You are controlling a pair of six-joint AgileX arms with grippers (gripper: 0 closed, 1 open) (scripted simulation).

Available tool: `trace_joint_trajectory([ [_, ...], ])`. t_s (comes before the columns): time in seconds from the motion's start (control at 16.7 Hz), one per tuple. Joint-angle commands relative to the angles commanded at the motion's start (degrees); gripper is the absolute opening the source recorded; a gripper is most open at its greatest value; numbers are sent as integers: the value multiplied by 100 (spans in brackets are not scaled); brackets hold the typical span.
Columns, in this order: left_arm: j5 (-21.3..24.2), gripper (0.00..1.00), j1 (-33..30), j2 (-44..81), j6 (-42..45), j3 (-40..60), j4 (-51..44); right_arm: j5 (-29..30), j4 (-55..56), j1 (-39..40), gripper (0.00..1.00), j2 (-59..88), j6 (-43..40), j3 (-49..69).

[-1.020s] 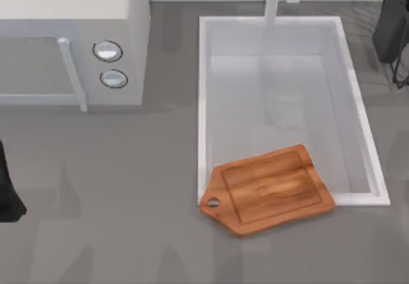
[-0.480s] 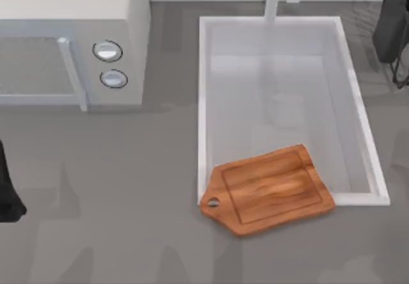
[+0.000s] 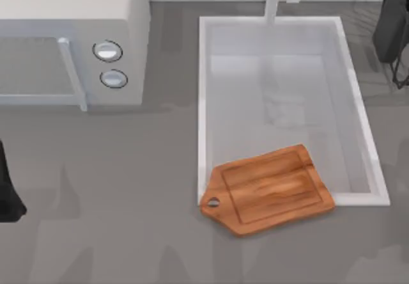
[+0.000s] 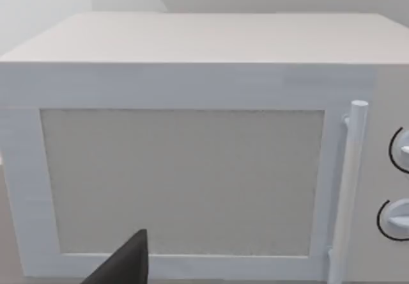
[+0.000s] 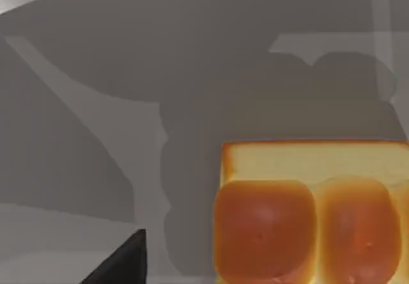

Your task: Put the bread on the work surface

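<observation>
White rectangular sink [image 3: 203, 105] set in grey bench [image 3: 115, 188], smooth brown wooden board [image 3: 268, 188] overlapping its near corner, glossy golden-orange bread [image 5: 307, 220] before right tool, both tools' grip unclear, left arm facing boxy white microwave [image 4: 192, 137]

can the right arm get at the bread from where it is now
Probably yes. In the right wrist view the bread lies close ahead on grey surface, with nothing between it and the camera. The right arm sits at the table's far right edge. The left arm is parked at the left edge.
</observation>
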Motion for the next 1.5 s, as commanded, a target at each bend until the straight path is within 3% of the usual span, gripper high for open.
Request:
trace_joint_trajectory([
  [0.42,0,100,0,0,0,0,0,1,419,-1,100,236,4,-255],
  [1.2,0,100,0,0,0,0,0,1,419,-1,2,236,4,-255],
  [1.5,0,100,0,0,0,0,0,1,419,-1,0,236,4,-255],
])
